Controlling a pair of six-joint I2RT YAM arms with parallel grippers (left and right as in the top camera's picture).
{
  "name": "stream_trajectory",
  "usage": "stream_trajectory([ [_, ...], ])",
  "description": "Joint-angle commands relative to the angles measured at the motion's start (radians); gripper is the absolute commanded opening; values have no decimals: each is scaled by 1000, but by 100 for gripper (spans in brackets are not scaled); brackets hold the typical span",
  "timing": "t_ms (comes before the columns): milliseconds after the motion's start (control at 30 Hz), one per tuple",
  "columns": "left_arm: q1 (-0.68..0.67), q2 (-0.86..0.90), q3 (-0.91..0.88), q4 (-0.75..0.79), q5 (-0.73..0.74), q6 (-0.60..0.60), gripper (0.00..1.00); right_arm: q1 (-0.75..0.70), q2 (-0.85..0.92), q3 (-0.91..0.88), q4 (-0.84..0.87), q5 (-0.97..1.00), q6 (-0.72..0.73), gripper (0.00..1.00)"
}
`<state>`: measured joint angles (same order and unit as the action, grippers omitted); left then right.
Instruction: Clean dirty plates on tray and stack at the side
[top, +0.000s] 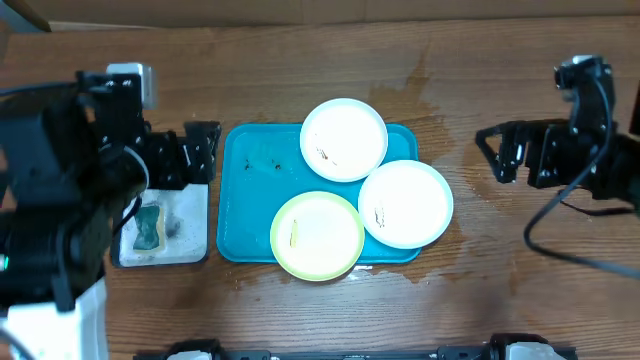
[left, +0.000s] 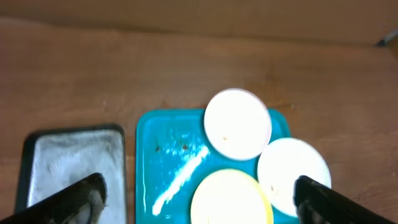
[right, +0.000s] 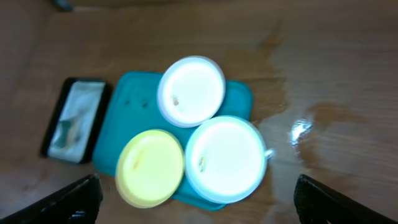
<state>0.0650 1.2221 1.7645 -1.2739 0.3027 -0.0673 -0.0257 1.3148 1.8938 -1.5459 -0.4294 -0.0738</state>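
While both hover | left end effector (top: 207, 152) spread | right end effector (top: 490, 155) spread

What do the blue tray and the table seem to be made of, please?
The tray looks like glossy teal plastic: uniform colour, rounded corners, a glare streak. The table looks like wood or wood-look laminate, judging by its brown grain.

Green sponge (top: 149, 228) in black-rimmed tray (top: 193, 222)
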Motion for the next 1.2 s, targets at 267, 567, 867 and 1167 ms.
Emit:
stream_trajectory([
  [267,-6,147,11,-282,-504,-158,70,161,195,-67,-39,109,214,27],
  [567,-6,150,-83,-256,-523,-173,100,481,248,-409,206,273,471,33],
  [867,-6,151,-204,-78,-511,-173,100,672,250,-729,549,284,519,50],
  [1167,-6,158,-286,-13,-466,-172,100,743,321,-776,661,417,520,35],
])
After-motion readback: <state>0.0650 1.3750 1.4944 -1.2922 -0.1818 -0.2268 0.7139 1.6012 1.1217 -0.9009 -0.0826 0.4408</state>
